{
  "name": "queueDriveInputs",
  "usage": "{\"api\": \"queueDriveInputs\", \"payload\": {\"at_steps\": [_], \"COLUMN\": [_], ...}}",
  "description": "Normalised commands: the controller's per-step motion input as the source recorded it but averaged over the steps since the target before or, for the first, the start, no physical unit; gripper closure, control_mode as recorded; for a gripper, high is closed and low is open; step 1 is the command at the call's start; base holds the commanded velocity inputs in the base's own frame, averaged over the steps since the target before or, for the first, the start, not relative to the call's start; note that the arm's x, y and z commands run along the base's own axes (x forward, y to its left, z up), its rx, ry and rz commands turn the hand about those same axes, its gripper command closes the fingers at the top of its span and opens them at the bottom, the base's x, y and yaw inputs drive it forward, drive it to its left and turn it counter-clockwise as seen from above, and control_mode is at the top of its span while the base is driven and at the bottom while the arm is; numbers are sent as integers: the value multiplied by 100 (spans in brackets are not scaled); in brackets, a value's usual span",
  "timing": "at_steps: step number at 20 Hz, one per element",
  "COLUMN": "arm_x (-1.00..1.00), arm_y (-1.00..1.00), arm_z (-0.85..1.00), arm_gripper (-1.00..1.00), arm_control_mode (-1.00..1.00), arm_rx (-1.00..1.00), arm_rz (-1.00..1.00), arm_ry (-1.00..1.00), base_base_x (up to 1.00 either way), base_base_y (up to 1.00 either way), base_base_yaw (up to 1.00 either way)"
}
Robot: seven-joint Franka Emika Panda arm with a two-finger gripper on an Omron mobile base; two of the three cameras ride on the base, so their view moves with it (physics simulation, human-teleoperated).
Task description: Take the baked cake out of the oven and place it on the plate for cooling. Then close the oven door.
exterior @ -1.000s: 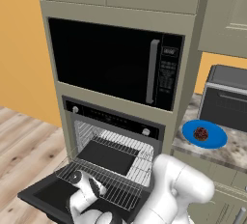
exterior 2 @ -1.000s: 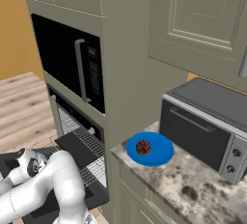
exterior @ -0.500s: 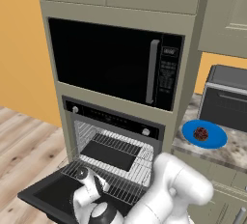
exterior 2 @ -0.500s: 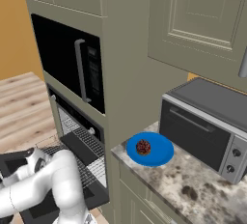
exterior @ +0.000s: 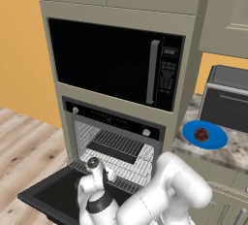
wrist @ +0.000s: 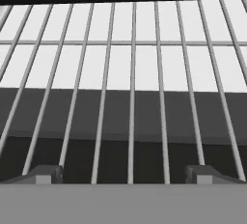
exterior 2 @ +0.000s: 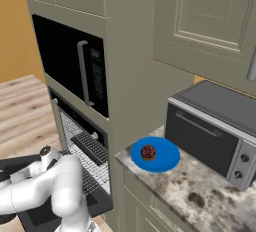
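Hovering over the oven's wire rack (wrist: 132,88), we hold our gripper (wrist: 124,174) spread wide, grasping nothing; cake (exterior: 201,134) sits on plate (exterior: 215,140).

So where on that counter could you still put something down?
The speckled counter is bare in front of the silver toaster oven, toward the near edge. It is crowded by the cabinet wall, where the blue plate with the cake lies close to the toaster oven. The open oven door also offers dark flat room left of the arm.
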Motion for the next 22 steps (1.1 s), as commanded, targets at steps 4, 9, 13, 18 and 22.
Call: {"api": "queueDriveInputs", "payload": {"at_steps": [4, 9, 13, 18, 22], "arm_x": [27, 23, 22, 19, 11], "arm_y": [0, 0, 0, 0, 0], "arm_z": [-88, -91, -90, -89, -93], "arm_gripper": [-100, -100, -100, -100, -100], "arm_control_mode": [-100, -100, -100, -100, -100], "arm_rx": [-11, -12, -13, -13, -14], "arm_rz": [8, 8, 8, 7, 5], "arm_ry": [-12, -13, -14, -16, -18], "base_base_x": [0, 0, 0, 0, 0], "base_base_y": [0, 0, 0, 0, 0], "base_base_yaw": [0, 0, 0, 0, 0]}}
